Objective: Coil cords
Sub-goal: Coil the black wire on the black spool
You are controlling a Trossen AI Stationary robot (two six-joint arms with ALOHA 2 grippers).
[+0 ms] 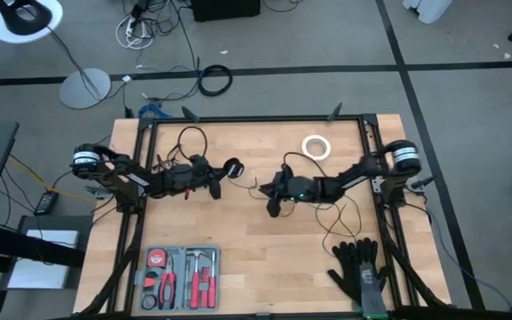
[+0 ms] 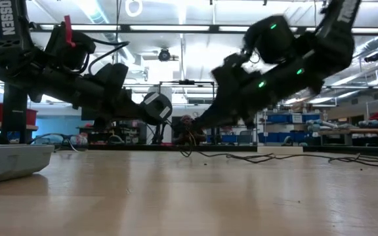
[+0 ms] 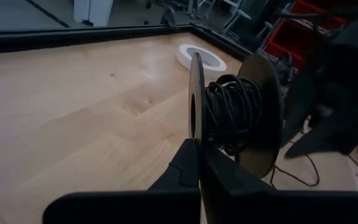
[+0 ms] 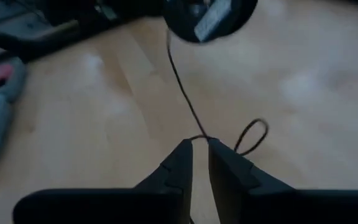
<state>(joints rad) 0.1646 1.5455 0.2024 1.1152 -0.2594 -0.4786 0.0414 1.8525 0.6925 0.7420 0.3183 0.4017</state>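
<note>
A small round black spool (image 3: 235, 109), the puck, has thin black cord wound on it. It also shows in the high view (image 1: 234, 167) near the table's middle, and in the low view (image 2: 156, 107) clear of the table. My left gripper (image 3: 199, 152) is shut on it. From the spool (image 4: 210, 15) the cord (image 4: 182, 87) runs to my right gripper (image 4: 200, 148), which is part open around it just right of the spool (image 1: 272, 194). More cord lies in loose loops on the table (image 1: 336, 213) under the right arm. My left gripper pinches the lower rim of one of the spool's two round flanges (image 3: 196, 134) between its two fingers. The fingers come about level from the table's left. The spool stands on edge, lifted clear of the table. My right gripper has the thin cord (image 4: 197, 138) between its fingertips, a single strand, with the fingers lying across it. The strand runs on from the fingers to the spool. Beside the fingers a small loop (image 4: 253, 134) curls off.
A white tape ring (image 1: 316, 147) lies at the far right of the table. A grey tool tray (image 1: 180, 277) with red-handled tools sits at the near left. Black gloves (image 1: 360, 271) lie at the near right. Bare wood lies between the tray and the gloves.
</note>
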